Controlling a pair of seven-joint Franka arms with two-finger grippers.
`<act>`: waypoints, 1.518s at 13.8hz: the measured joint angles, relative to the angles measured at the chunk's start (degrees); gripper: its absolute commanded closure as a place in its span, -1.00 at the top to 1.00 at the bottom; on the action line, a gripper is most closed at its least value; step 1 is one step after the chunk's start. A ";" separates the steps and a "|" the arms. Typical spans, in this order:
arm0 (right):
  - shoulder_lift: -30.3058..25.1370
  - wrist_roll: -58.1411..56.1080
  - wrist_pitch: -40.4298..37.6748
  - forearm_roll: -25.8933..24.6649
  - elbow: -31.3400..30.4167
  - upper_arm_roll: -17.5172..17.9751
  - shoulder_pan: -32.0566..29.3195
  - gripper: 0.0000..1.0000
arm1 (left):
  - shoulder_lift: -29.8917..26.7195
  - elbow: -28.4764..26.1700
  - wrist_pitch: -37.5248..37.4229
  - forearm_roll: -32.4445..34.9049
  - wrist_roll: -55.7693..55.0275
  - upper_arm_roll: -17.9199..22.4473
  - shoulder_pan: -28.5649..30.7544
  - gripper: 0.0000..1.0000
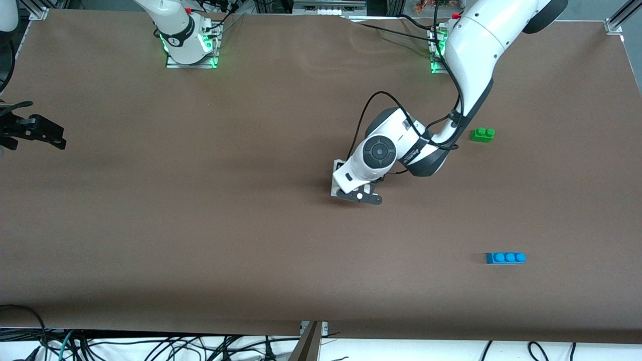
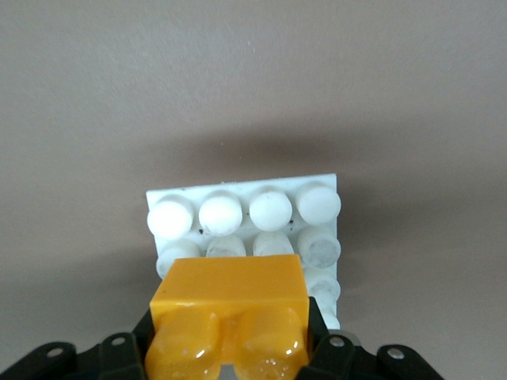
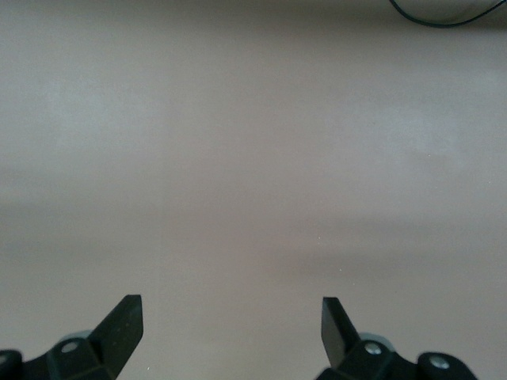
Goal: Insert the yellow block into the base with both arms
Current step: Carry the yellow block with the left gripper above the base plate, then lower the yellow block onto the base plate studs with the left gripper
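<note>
In the left wrist view my left gripper (image 2: 230,336) is shut on the yellow block (image 2: 230,305), which has two round studs. The block sits right over the white base (image 2: 245,210) and covers part of its stud grid. I cannot tell whether block and base touch. In the front view the left gripper (image 1: 359,194) is low at the table's middle. Its hand hides the block, and only an edge of the base (image 1: 334,188) shows. My right gripper (image 1: 46,136) waits at the right arm's end of the table. It is open and empty in the right wrist view (image 3: 231,317).
A green two-stud brick (image 1: 482,134) lies toward the left arm's end, beside the left arm's elbow. A blue three-stud brick (image 1: 505,257) lies nearer the front camera at that same end. The brown table (image 1: 200,210) ends in a front edge with cables below.
</note>
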 measured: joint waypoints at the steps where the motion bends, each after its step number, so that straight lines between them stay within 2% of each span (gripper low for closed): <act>1: 0.00 0.00 0.00 0.00 0.00 0.00 0.00 1.00 | 0.26 -0.20 -0.01 0.16 -0.36 0.01 -0.11 -0.57; 6: 0.00 0.00 -0.01 0.00 0.00 0.00 0.00 1.00 | 0.76 -2.19 -0.04 0.42 -2.52 0.01 -0.79 -0.57; 14: 0.00 0.00 -0.01 0.00 0.00 0.00 0.00 1.00 | 0.92 -2.76 -0.04 3.60 -4.23 0.34 -2.32 -0.58; 21: 0.00 0.00 -0.01 0.00 0.00 0.00 0.00 1.00 | 1.03 -2.93 1.17 3.71 -4.24 0.71 -2.32 -0.58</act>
